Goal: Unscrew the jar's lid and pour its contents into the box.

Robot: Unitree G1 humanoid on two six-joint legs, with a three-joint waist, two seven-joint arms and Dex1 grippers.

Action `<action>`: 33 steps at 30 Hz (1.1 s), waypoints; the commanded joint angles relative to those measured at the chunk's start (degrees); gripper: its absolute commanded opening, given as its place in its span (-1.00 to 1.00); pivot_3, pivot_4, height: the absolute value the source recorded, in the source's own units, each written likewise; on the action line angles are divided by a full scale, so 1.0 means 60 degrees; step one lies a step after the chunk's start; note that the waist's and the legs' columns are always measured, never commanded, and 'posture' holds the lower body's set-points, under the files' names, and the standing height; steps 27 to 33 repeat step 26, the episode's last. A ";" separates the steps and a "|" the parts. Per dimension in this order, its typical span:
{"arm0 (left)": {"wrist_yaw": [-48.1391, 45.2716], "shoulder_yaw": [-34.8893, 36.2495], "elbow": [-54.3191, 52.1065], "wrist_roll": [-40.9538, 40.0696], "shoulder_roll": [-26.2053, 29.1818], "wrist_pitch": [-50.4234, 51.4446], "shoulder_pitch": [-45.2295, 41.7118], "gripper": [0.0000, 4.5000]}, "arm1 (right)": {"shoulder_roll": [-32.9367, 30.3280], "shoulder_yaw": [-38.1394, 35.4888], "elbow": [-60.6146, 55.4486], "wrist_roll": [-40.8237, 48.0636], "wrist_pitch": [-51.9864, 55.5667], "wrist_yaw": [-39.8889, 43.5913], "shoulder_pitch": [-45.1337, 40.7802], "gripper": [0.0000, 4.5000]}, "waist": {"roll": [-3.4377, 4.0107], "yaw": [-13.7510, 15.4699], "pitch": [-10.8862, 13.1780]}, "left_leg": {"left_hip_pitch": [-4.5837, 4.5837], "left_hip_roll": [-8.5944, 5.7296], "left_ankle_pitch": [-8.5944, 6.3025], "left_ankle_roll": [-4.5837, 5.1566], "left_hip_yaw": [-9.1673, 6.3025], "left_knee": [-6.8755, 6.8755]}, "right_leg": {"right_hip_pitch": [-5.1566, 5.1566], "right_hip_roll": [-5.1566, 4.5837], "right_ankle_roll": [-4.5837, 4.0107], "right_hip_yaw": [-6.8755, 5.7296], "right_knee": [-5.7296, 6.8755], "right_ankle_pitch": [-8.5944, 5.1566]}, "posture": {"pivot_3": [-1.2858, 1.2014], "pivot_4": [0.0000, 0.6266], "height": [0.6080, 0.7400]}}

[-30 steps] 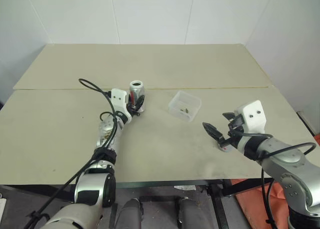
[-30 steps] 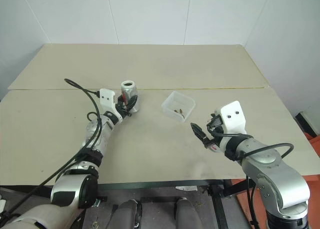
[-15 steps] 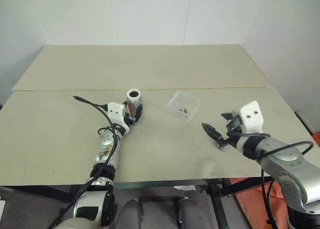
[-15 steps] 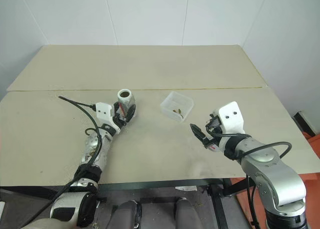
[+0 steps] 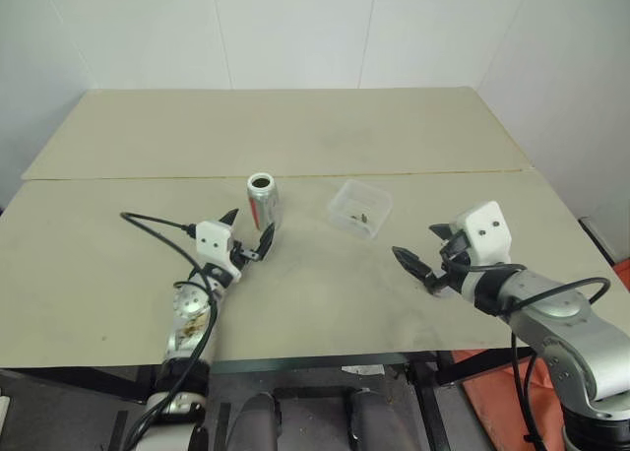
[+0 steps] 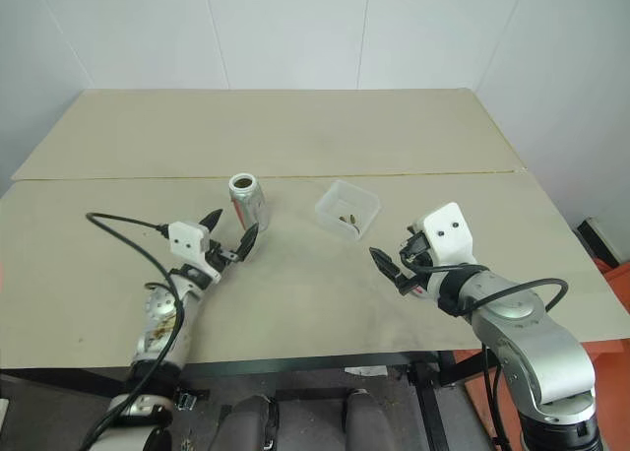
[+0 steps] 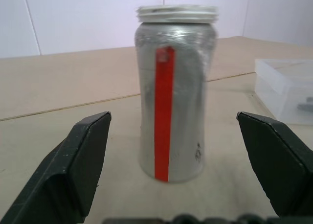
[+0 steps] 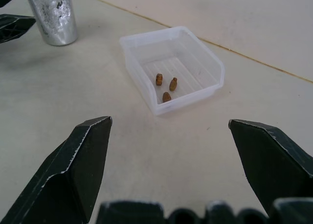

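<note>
Two black-fingered grippers lie low over the beige table [image 5: 413,126]; the left gripper [image 5: 246,236] points toward one o'clock, fingers spread wide and empty, just short of the silvery-grey cylindrical jar [image 5: 262,200] with its red stripe, upright and lidless; the right gripper [image 5: 425,261], at four o'clock from the jar, is likewise splayed, holding nothing; the clear plastic rectangular box [image 5: 359,208] at the jar's three o'clock holds three tiny brown bits [image 8: 167,88].
</note>
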 commanded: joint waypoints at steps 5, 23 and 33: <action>-0.2808 0.1045 -0.4207 -0.3787 0.2539 0.3032 0.2288 0.99 | -0.1396 -0.1370 0.0133 0.0789 -0.1795 0.2997 0.0523 1.00 | 0.0006 0.0013 -0.0001 | -0.0004 0.0012 -0.0001 -0.0001 0.0004 -0.0003 | -0.0020 0.0001 -0.0080 -0.0006 0.0011 -0.0047 | 0.03 -0.52 1.00; -0.8171 0.6124 -0.4186 -0.5856 0.7770 0.5067 0.3673 0.99 | -0.4239 -0.2543 0.3276 0.0816 -0.5041 0.8257 0.0688 1.00 | 0.0033 -0.0103 0.0001 | 0.0042 0.0115 -0.0054 -0.0089 0.0140 -0.0089 | -0.0097 -0.0005 -0.0134 -0.0039 -0.0015 -0.0082 | 0.03 -0.52 1.00; -0.8092 0.6136 -0.4492 -0.5641 0.7420 0.5006 0.3996 0.99 | -0.4026 -0.2094 0.3269 0.0813 -0.5095 0.8124 0.0357 1.00 | 0.0032 -0.0135 0.0001 | 0.0039 0.0118 -0.0033 -0.0053 0.0149 -0.0096 | -0.0115 -0.0001 -0.0144 -0.0040 0.0004 -0.0087 | 0.03 -0.52 1.00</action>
